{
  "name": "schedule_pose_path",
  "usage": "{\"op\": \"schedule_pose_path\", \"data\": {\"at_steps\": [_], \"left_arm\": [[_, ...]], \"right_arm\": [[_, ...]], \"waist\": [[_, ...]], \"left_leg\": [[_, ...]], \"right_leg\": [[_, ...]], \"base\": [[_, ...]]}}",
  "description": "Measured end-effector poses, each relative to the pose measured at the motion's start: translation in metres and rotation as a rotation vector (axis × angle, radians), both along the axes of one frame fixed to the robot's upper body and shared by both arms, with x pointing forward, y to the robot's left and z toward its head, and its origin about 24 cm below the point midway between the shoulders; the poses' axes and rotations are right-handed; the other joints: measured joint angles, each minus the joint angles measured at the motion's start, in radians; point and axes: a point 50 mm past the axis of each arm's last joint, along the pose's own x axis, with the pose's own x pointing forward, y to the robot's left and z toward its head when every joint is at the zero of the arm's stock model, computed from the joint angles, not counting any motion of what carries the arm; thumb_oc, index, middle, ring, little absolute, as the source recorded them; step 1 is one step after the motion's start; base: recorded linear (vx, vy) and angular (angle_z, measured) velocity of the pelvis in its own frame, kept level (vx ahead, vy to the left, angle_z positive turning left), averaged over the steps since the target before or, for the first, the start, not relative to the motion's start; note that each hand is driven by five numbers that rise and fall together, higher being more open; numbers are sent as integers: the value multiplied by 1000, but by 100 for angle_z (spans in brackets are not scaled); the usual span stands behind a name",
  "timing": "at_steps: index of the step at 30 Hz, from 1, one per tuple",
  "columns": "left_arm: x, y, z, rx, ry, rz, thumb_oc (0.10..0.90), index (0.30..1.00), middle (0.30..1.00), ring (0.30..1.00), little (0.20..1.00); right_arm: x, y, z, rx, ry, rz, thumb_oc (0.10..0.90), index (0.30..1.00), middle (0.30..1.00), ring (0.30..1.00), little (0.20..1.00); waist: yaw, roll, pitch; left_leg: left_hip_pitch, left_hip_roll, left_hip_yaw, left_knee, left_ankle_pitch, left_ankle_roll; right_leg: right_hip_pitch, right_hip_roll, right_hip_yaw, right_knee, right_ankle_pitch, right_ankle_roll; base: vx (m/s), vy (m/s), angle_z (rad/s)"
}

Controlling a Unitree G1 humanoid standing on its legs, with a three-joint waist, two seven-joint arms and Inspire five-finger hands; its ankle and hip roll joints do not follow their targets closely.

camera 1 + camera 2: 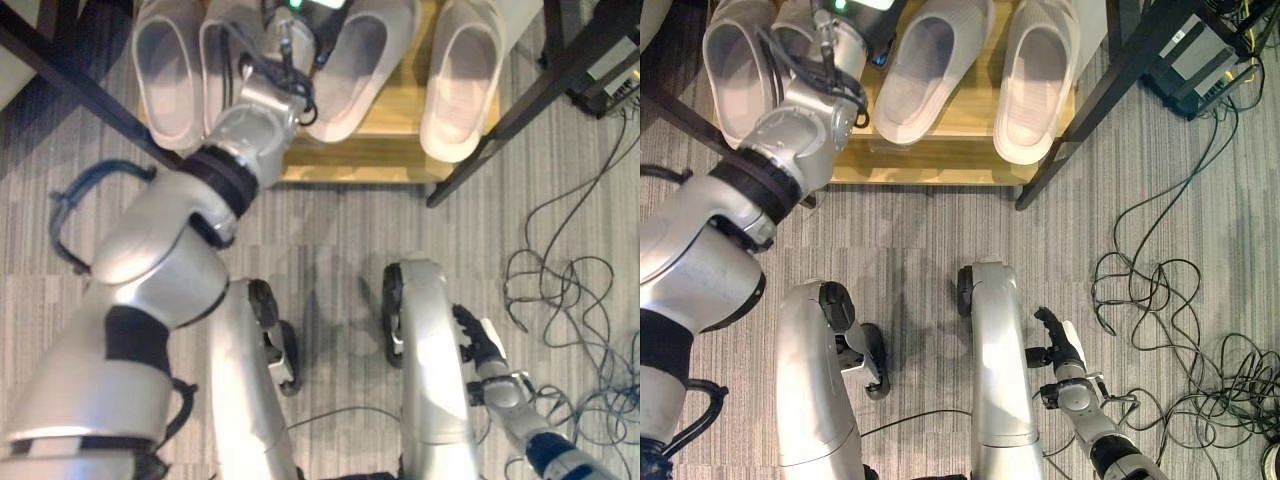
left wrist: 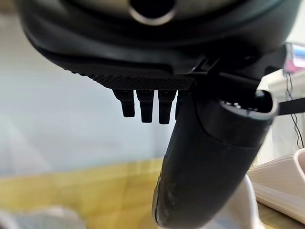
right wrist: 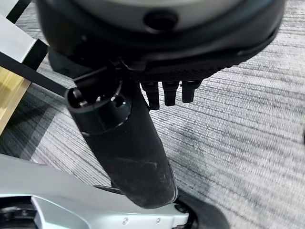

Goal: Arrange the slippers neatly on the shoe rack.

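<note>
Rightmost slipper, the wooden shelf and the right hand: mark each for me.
Rightmost slipper (image 1: 1035,70): right eye view, on its upper strap.
Wooden shelf (image 1: 940,160): right eye view, on the bare front edge below the slippers.
Right hand (image 1: 1060,350): right eye view, on the dark palm hanging low over the carpet.

slippers (image 1: 350,70) cut off at top edge

Under me lies a grey striped carpet (image 1: 330,230). Dark table legs (image 1: 500,120) slant across it on either side of what I am working at. Off to my right a tangle of black cables (image 1: 1160,290) loops over the carpet, near a dark electronic box (image 1: 1200,55) standing past the table leg.
</note>
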Motion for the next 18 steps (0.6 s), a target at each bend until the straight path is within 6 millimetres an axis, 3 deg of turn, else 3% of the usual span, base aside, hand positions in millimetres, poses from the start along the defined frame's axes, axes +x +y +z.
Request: {"op": "schedule_pose_path", "data": {"at_steps": [5, 10, 18], "left_arm": [[0, -5, -30, -2, 63, -36, 800, 900, 900, 900, 900], [-10, -29, -30, 20, 57, -120, 800, 900, 900, 900, 900], [-15, -35, -43, -26, 119, -188, 800, 900, 900, 900, 900]], "right_arm": [[0, 1, -1, 7, 4, -9, 800, 900, 900, 900, 900], [2, 3, 3, 25, -16, -13, 800, 900, 900, 900, 900], [1, 3, 3, 27, -15, -16, 800, 900, 900, 900, 900]], "waist": [[11, 0, 0], [23, 0, 0], [23, 0, 0]], "left_leg": [[-1, -2, -2, 6, -1, -2], [-1, -11, -2, 11, -2, -4], [0, -17, -4, 14, -3, -6]], "right_leg": [[0, -6, 0, 10, -8, -3], [4, -11, 1, 16, -14, 0], [4, -14, 1, 24, -18, -2]], "base": [[-2, -2, 2], [1, -4, 3], [0, -1, 0]]}}
